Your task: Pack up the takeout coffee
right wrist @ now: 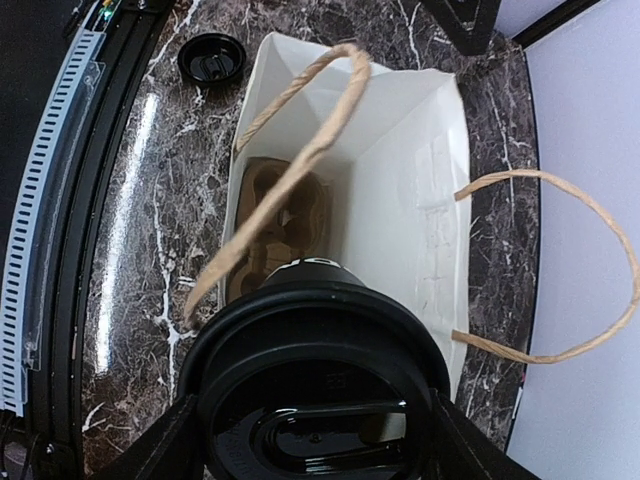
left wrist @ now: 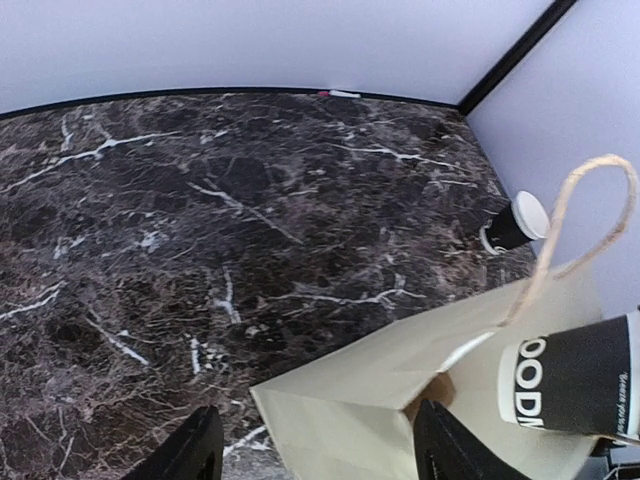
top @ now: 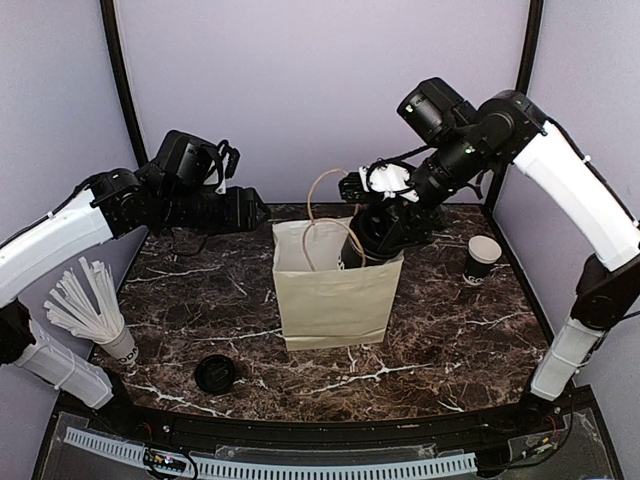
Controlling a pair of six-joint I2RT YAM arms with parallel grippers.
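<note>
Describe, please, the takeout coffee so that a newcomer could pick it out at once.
Start at the pale paper bag standing open in the middle; the right gripper hangs over its mouth. The takeout coffee is the black cup clamped between its fingers. Unlike the matching cup by the right wall, bare white at the rim, it wears a black lid.

Only readable bit: big white letters "OODM" are running sideways on the small black paper cup with a black plastic lid (left wrist: 575,385), just right of the left gripper (left wrist: 318,430), and the word's getting cut off. The tiny white script beside them is blurring out.
</note>
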